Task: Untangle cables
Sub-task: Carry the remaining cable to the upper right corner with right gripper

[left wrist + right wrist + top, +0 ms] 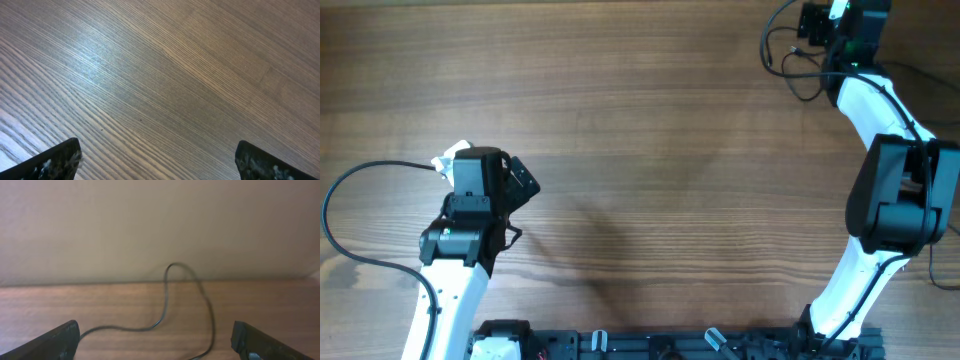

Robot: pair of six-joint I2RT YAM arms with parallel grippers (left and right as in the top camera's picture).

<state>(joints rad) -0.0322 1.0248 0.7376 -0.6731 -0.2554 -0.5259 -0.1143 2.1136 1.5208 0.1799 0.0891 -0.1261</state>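
Hovering over the table (165, 65), the left gripper (157, 152) and right gripper (155, 332) both had jaws spread, a loose cable (166, 295) curling ahead of the right.

Soft warm light, a glare patch on the table (90, 55), mild blur.

Pose, left: I see the white-shelled, black-jointed left arm (450, 290) coming up from the near edge at lower left, wrist angled toward the table's middle.
Grip, left: black two-finger left gripper (157, 167) pointing down at the tabletop; its dark fingers (52, 160) sit in opposite lower corners of my wrist view, spread wide.
Pose, right: matching white-and-black right arm (860, 100) stretched to the far right corner, elbow bent.
Grip, right: black two-finger right gripper (157, 342) held low and level, fingers (260, 342) parted wide.
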